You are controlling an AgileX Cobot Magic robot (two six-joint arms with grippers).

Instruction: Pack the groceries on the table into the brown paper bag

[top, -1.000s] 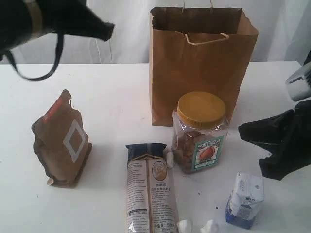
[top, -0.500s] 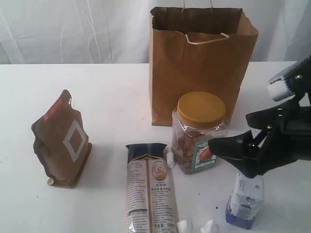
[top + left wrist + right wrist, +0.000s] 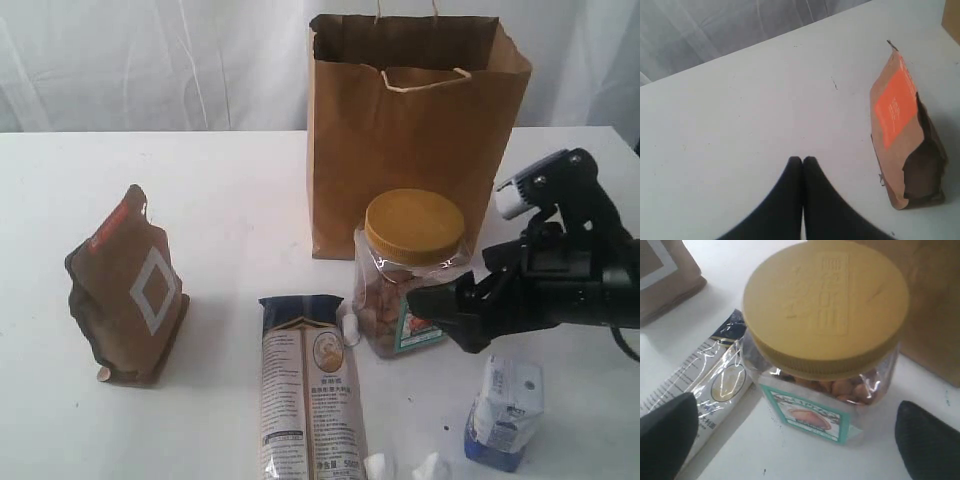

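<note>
The right hand [image 3: 795,436] stands wide open, its black fingers [image 3: 665,432] either side of a clear plastic nut jar with a yellow screw lid [image 3: 825,315]. Neither finger touches it. In the exterior view one finger covers part of the jar's green label. The left hand [image 3: 802,164] shows only in its wrist view, fingertips pressed together on nothing, hovering over bare white tabletop [image 3: 740,100].

Just beside the jar lies a long noodle packet with a dark top band [image 3: 310,385]; its lower end is cut off by the frame. Two or three small white lumps [image 3: 380,465] sit by it, too blurred to name. Near the right arm stands a small blue-and-white carton [image 3: 505,408], its print unreadable.

Behind the jar rises the tall brown paper bag [image 3: 415,150], mouth open, its far handle cropped and its inside hidden. Well apart, a brown pouch with a white square outline [image 3: 130,290] stands upright, one bottom corner crumpled.
</note>
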